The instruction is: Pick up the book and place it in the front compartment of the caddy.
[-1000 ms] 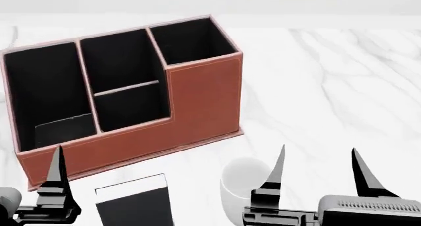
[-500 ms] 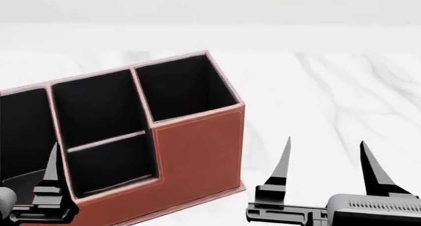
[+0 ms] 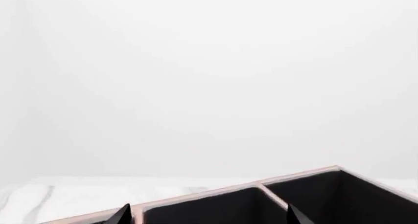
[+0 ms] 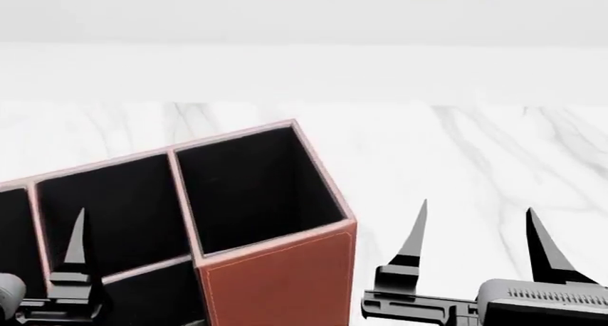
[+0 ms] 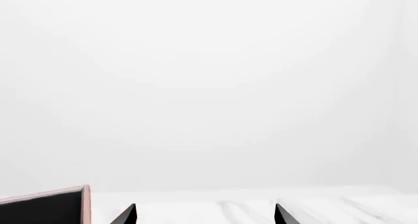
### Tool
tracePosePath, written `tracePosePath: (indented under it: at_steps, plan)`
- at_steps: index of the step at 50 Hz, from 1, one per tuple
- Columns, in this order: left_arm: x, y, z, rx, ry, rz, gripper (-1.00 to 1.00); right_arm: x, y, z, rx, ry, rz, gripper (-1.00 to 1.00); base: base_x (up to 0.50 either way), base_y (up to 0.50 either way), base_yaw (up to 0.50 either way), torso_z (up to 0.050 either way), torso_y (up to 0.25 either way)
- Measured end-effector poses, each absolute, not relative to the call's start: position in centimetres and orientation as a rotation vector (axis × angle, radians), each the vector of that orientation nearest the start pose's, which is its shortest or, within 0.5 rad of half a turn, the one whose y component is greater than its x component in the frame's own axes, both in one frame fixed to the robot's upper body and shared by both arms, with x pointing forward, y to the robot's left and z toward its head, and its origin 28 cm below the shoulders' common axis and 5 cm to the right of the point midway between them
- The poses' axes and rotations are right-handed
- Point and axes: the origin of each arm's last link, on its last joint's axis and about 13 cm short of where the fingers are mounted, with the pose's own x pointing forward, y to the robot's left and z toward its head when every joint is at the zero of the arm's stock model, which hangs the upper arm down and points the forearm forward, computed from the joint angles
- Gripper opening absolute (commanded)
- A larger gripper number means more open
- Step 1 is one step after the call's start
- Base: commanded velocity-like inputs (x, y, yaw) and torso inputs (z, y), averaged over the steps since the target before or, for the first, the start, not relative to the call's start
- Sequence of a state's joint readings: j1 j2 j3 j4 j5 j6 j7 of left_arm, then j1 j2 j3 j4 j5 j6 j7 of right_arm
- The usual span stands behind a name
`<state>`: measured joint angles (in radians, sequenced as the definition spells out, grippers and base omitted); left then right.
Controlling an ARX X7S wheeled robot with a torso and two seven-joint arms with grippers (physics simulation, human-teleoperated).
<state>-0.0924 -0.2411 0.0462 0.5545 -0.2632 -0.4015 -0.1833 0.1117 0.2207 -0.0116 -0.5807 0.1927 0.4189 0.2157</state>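
Observation:
The book is out of view in all views. The reddish-brown caddy (image 4: 285, 283) with a black interior and pale pink rims fills the lower left of the head view, its taller end toward the middle. It also shows in the left wrist view (image 3: 326, 194) and as a corner in the right wrist view (image 5: 46, 209). My left gripper (image 3: 209, 216) is open and empty, held in front of the caddy; one finger (image 4: 76, 248) shows in the head view. My right gripper (image 4: 476, 216) is open and empty to the right of the caddy, over the table, and its fingertips show in the right wrist view (image 5: 203, 212).
The white marble table (image 4: 475, 148) stretches behind and to the right of the caddy up to a plain white wall. Nothing else stands in view.
The head view has risen: the caddy slid down and left in the picture, and the book and white mug dropped out at the bottom. Both grippers stay open.

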Motion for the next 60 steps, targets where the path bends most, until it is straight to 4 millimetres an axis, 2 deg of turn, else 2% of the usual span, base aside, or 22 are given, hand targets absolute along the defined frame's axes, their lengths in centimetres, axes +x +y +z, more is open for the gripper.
tracePosePath:
  at_steps: [56,60]
  plan:
    - [21.29,22.65,11.83,-0.02,-0.197,-0.01,1.0,21.12,-12.49,12.84,0.005,-0.309,-0.075,1.0,0.0,0.0,0.49,0.0,0.0]
    - [21.35,22.69,11.77,-0.023,-0.187,-0.011,1.0,21.28,-12.48,12.76,0.002,-0.296,-0.082,1.0,0.0,0.01,0.0,0.0,0.0]
